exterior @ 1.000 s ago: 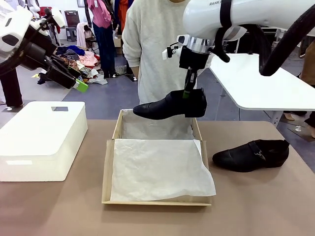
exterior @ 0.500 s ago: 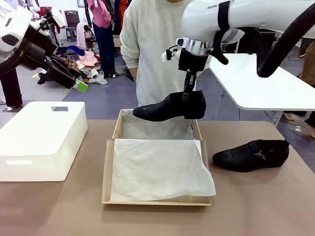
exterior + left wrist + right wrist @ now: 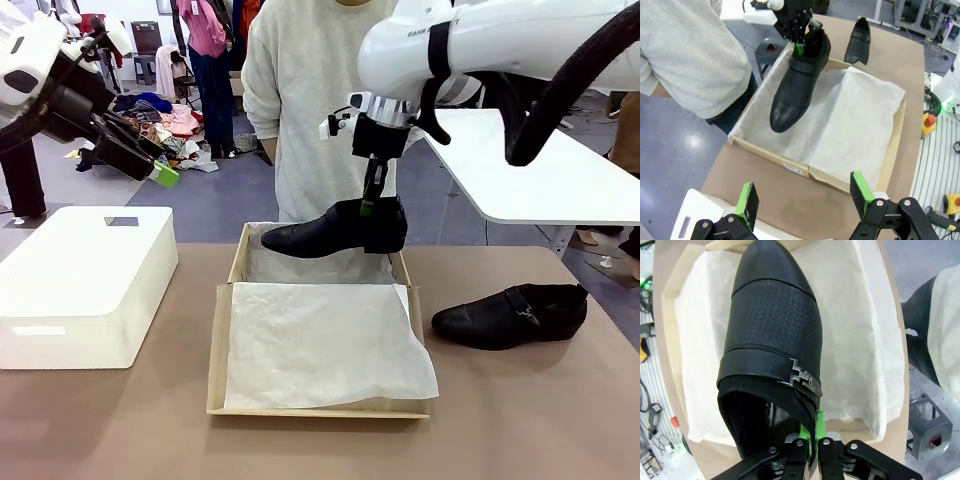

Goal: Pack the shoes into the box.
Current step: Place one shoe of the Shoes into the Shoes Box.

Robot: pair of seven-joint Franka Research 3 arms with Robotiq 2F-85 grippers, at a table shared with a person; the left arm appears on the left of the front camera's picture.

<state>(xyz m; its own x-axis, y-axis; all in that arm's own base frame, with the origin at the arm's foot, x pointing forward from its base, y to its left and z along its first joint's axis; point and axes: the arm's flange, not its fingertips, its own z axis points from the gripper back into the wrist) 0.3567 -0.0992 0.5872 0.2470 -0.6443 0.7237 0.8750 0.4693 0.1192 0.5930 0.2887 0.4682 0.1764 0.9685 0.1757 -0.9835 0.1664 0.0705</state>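
Right now my right fingers (image 3: 815, 436) are clamped together on the thin collar of one shoe (image 3: 335, 228), at the side of the opening just behind the buckle strap. The shoe hangs directly under them, roughly level, with its pointed toe reaching out to one side. Below it lies the far half of the open box (image 3: 222, 340), lined with tissue paper (image 3: 320, 345). The shoe is not touching the lining yet.

My left fingers (image 3: 747, 205) stand wide apart, holding nothing, up and well clear of the box.

The second shoe (image 3: 512, 315) lies on the bench (image 3: 520, 430) just beside the box, well apart from both sets of fingers.

I judge the leather stiff enough to keep its shape under a pinch, but glossy and so likely slippery. With so much of the shoe ahead of the grip, it may want to tip toe-down or swivel between the pads. The polish probably scuffs easily, so the collar edge seems the best hold: thin, firm, and out of sight when worn. I would take the second shoe at the same spot. The tissue is soft and will crumple under the sole.
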